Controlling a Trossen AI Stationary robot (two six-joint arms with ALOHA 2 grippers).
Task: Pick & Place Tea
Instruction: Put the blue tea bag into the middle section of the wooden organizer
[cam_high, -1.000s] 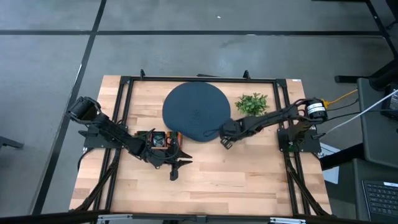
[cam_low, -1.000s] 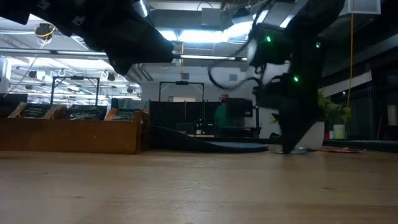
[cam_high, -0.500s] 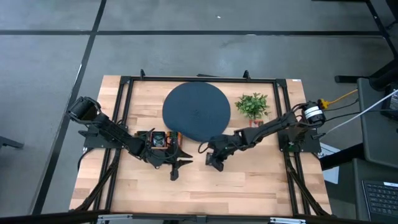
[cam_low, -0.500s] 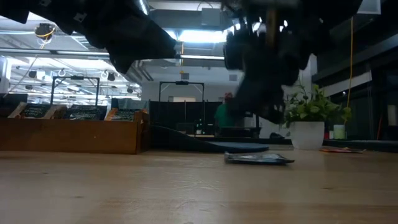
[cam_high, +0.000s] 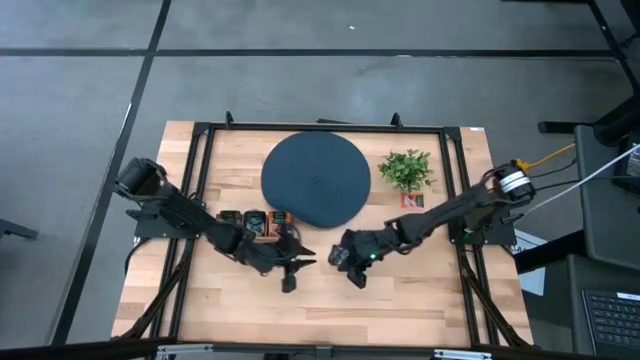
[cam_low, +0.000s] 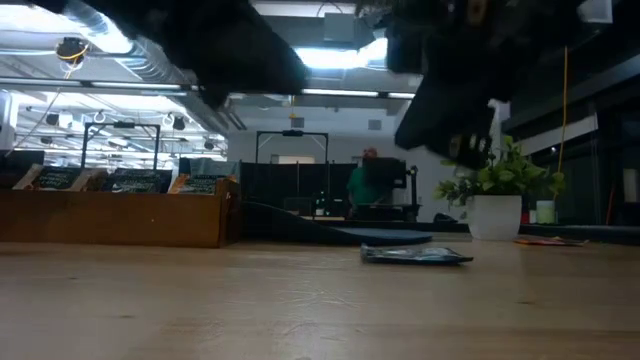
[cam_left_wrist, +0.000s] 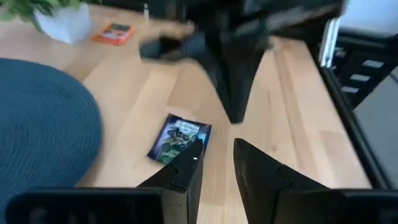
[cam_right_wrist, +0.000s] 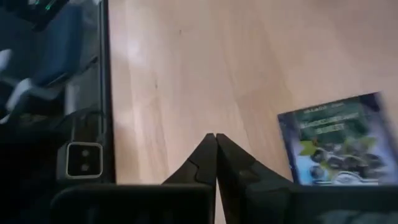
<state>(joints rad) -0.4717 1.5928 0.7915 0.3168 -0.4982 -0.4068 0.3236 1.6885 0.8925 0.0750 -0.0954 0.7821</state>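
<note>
A dark green-black tea sachet (cam_left_wrist: 179, 137) lies flat on the wooden table between my two grippers. It also shows in the low view (cam_low: 415, 255) and the right wrist view (cam_right_wrist: 336, 140). My left gripper (cam_high: 300, 272) (cam_left_wrist: 217, 155) is open and empty, with its fingertips just short of the sachet. My right gripper (cam_high: 352, 275) (cam_right_wrist: 215, 140) is shut and empty, hanging above the table beside the sachet. Its fingers point down in the left wrist view (cam_left_wrist: 233, 106). More sachets stand in a small wooden box (cam_high: 255, 222) by the left arm.
A round dark disc (cam_high: 315, 180) lies at the far middle of the table. A small green plant in a white pot (cam_high: 405, 168) stands to the disc's right, with an orange-red sachet (cam_high: 412, 200) beside it. A black frame (cam_high: 200, 130) runs round the table.
My right gripper has gone from the disc's right edge toward the table's near edge and left, and has risen off the table. The dark sachet now lies uncovered on the wood. My left gripper has barely moved.
</note>
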